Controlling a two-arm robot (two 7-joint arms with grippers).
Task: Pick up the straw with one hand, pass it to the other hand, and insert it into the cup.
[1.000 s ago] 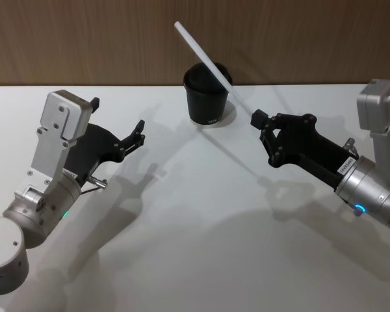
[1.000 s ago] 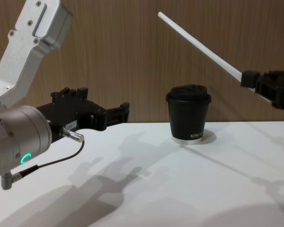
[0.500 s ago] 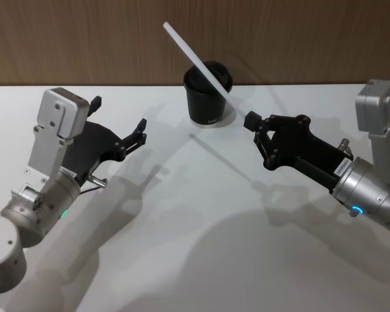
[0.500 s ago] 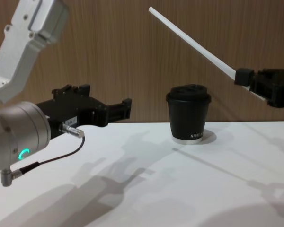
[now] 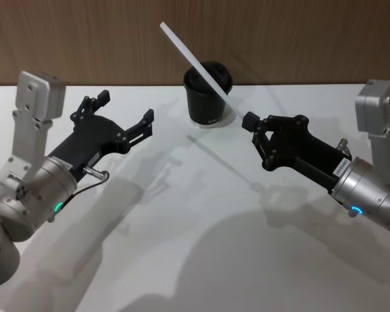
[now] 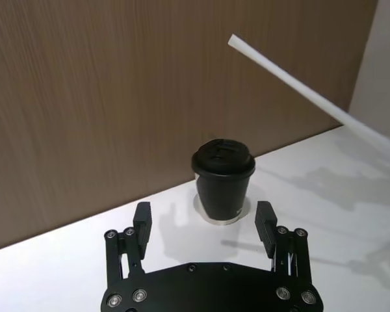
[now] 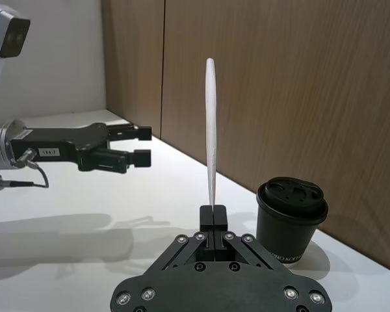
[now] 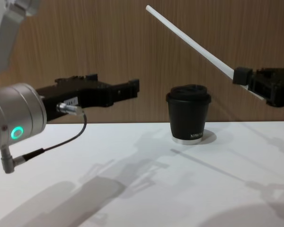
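Note:
My right gripper (image 5: 250,121) is shut on the lower end of the long white straw (image 5: 198,65), which slants up and to the left across the front of the black lidded cup (image 5: 208,94). The cup stands at the back of the white table. In the chest view the straw (image 8: 189,40) rises from the right gripper (image 8: 241,75) above the cup (image 8: 189,116). My left gripper (image 5: 125,107) hangs open on the left, pointing toward the straw, with nothing between its fingers. The left wrist view shows the left gripper (image 6: 203,213) open, with the cup (image 6: 223,179) and straw (image 6: 299,84) beyond it.
The white table (image 5: 195,227) lies bare between the two arms. A brown wooden wall (image 5: 299,39) runs right behind the cup.
My left gripper has lifted and reached forward and right toward the straw. The right gripper has carried the straw a little to the left.

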